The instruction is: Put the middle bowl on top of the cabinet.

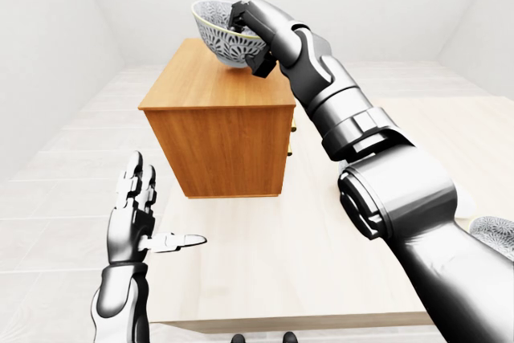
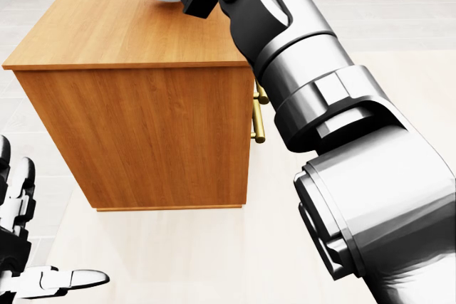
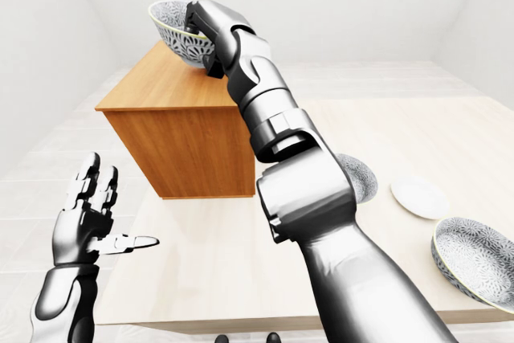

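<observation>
The right hand [image 1: 247, 26] held the bowl [image 1: 215, 34] just above the cabinet [image 1: 217, 142] top, over its back part, fingers closed over the rim. The bowl looked light, stiff, glazed and breakable, so a rim pinch suited it. The left hand [image 1: 135, 214] hung open.

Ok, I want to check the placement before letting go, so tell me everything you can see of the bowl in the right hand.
The bowl is round and deep, pale grey with a dark leafy pattern on its outer wall and a thin yellowish rim. It looks ceramic. It is roughly upright, slightly tilted, over the wooden cabinet, at the end of its top that lies higher in the left-eye view. The right hand grips its rim on that view's right side. Whether its base touches the cabinet cannot be told.
</observation>
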`<state>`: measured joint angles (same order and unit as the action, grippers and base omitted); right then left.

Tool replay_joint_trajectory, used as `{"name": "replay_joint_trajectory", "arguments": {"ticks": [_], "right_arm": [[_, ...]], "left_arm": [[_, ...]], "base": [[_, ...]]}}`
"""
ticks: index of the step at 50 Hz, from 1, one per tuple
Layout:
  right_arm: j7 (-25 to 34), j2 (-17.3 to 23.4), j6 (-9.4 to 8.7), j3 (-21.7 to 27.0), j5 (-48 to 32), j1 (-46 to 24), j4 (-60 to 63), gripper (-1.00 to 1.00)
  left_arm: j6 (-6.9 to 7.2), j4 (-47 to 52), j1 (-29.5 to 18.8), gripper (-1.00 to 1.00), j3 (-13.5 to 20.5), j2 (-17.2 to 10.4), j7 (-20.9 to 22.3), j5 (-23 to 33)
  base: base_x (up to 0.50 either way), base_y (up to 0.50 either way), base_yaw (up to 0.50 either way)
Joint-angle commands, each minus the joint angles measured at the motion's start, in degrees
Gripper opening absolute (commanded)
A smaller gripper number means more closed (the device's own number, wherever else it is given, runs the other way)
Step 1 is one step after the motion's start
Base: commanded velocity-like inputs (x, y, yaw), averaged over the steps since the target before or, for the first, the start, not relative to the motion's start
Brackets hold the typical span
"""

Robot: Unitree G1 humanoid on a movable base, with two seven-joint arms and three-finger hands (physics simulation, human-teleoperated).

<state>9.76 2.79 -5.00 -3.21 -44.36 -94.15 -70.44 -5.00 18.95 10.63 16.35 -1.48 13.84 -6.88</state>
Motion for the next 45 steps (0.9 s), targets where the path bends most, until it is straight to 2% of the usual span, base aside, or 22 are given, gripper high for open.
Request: {"name": "replay_joint_trajectory", "arguments": {"ticks": [1,12,22,24,25,29,30,33,45], "right_arm": [[-0.54,0.06,0.00,0.84,-1.75,-0.50,0.83,-0.89],[-0.78,-0.09,0.00,1.04,-1.82,-0.56,1.05,-0.69],[-1.00,0.00,0.00,0.91,-2.18,-0.28,0.46,-0.38],[-0.98,0.02,0.00,0.89,-2.22,-0.25,0.43,-0.37],[-1.06,0.03,0.00,0.89,-2.25,-0.14,0.41,-0.22],[-1.07,0.06,0.00,0.91,-2.30,-0.08,0.38,-0.04],[-0.75,0.03,0.00,0.83,-2.33,-0.01,0.49,0.07],[-0.76,-0.07,0.00,0.74,-2.42,0.49,0.87,0.58],[-0.52,0.05,0.00,0.67,-2.70,0.65,0.86,0.73]], "left_arm": [[0.00,0.33,0.01,1.00,0.12,-0.01,0.00,-0.04],[0.00,0.36,-0.28,1.00,0.47,-0.12,0.02,-0.37],[0.00,-1.00,-0.61,1.00,0.40,-0.16,0.05,-0.26],[0.00,-1.22,-0.59,1.00,0.42,-0.16,0.08,-0.29],[0.00,-1.36,-0.63,1.00,0.46,-0.18,0.08,-0.34],[0.00,-1.33,-0.58,1.00,0.53,-0.23,0.07,-0.54],[0.00,-1.37,-0.46,1.00,0.37,-0.15,0.17,-0.59],[0.00,-2.41,-0.57,1.00,-0.31,0.08,0.02,0.44],[0.00,-2.13,-0.72,1.00,-0.20,-0.24,-0.14,-0.06]], "base": [[0.00,0.00,0.00],[0.00,0.00,0.00],[0.00,0.00,0.00],[0.00,0.00,0.00],[0.00,0.00,0.00],[0.00,0.00,0.00],[0.00,0.00,0.00],[0.00,0.00,0.00],[0.00,0.00,0.00]]}}
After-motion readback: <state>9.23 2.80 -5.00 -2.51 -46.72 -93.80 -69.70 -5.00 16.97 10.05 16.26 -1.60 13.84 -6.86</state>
